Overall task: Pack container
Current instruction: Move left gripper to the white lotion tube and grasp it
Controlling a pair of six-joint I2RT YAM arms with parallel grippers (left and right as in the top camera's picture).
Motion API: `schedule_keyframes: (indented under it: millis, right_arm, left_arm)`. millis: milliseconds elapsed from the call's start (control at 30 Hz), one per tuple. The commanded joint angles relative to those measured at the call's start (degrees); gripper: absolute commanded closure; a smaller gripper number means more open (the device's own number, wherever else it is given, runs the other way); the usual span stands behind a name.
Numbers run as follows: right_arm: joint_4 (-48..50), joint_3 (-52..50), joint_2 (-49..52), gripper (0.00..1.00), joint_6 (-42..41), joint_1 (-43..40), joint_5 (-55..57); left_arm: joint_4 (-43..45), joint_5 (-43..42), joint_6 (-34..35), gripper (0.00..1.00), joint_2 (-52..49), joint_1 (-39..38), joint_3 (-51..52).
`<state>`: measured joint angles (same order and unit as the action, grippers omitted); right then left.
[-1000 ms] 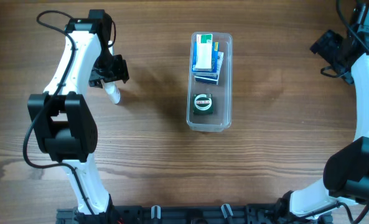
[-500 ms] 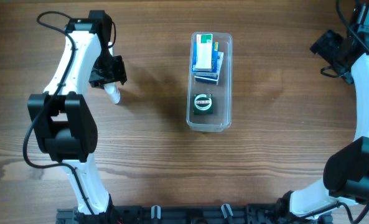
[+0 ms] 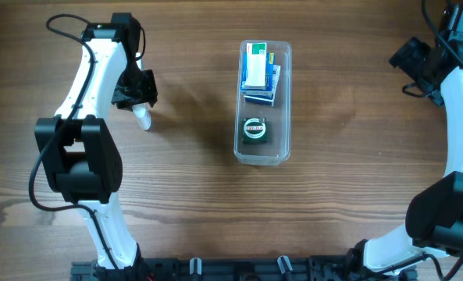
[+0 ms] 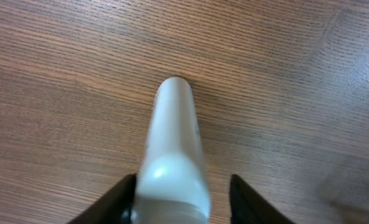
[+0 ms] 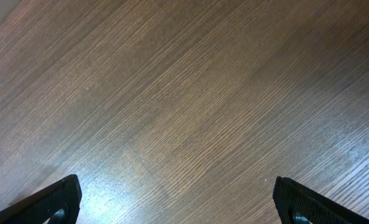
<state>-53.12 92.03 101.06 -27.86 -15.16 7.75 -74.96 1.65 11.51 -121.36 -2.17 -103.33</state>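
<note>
The container (image 3: 285, 94) is a long clear plastic tub at the table's middle. It holds a white and green box (image 3: 255, 64), a blue box (image 3: 265, 92) under it, and a round green and black tape measure (image 3: 254, 129). A white tube (image 3: 142, 118) stands upright on the table at the left; it also shows in the left wrist view (image 4: 173, 143). My left gripper (image 3: 137, 104) (image 4: 183, 202) is open around the tube's top end, the left finger against it, the right finger apart. My right gripper (image 3: 412, 62) (image 5: 178, 199) is open and empty at the far right.
Bare wood table (image 3: 192, 195) lies around the container. The left arm's body (image 3: 79, 156) stands at the left and the right arm's body (image 3: 450, 211) at the right edge.
My left gripper has closed partway around the white tube. The tube, the container and the right arm have not moved.
</note>
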Motion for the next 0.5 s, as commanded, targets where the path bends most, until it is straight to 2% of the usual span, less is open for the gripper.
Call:
schedule_keyframes:
  millis: [0, 300, 467]
  right_arm:
    - [0.0, -0.35, 0.79, 0.0, -0.66, 0.31, -0.11]
    - [0.0, -0.35, 0.79, 0.0, -0.68, 0.31, -0.09]
    - [0.0, -0.35, 0.79, 0.0, -0.68, 0.31, -0.09]
  left_arm:
    - [-0.02, 0.35, 0.5, 0.62, -0.48, 0.11, 0.37]
    - [-0.02, 0.35, 0.5, 0.64, -0.48, 0.11, 0.37]
    - [-0.02, 0.35, 0.5, 0.68, -0.46, 0.11, 0.35]
